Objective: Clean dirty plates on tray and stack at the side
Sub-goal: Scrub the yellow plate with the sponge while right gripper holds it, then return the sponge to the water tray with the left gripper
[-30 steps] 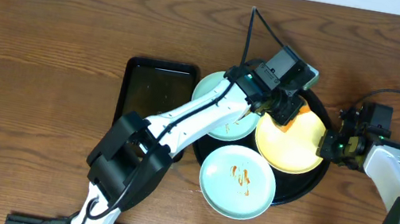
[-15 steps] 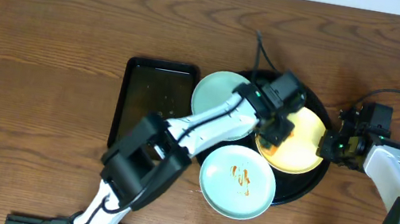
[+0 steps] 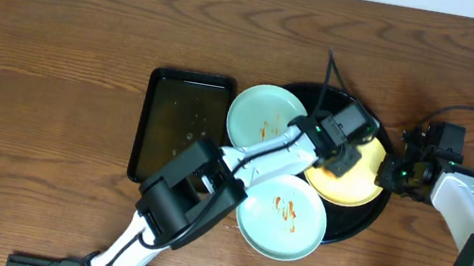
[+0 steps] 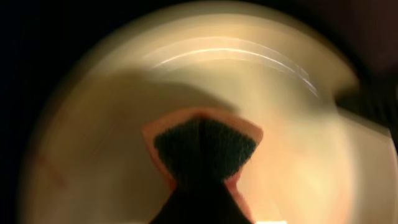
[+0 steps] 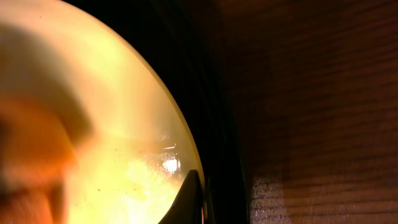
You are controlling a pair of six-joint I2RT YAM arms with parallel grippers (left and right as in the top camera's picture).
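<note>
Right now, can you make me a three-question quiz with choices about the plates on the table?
1. Where is the yellow plate?
A. on the round black tray
B. on the rectangular tray
C. on the bare wood

2. How many pale blue plates are there?
A. one
B. two
C. four

3. What state is the front blue plate in?
A. upside down
B. broken in pieces
C. smeared with orange sauce

Answers:
1 A: the overhead view shows it lying inside the round tray's rim.
2 B: two blue ones show next to the single yellow one.
3 C: orange streaks sit in its middle, and it is whole and right side up.
</note>
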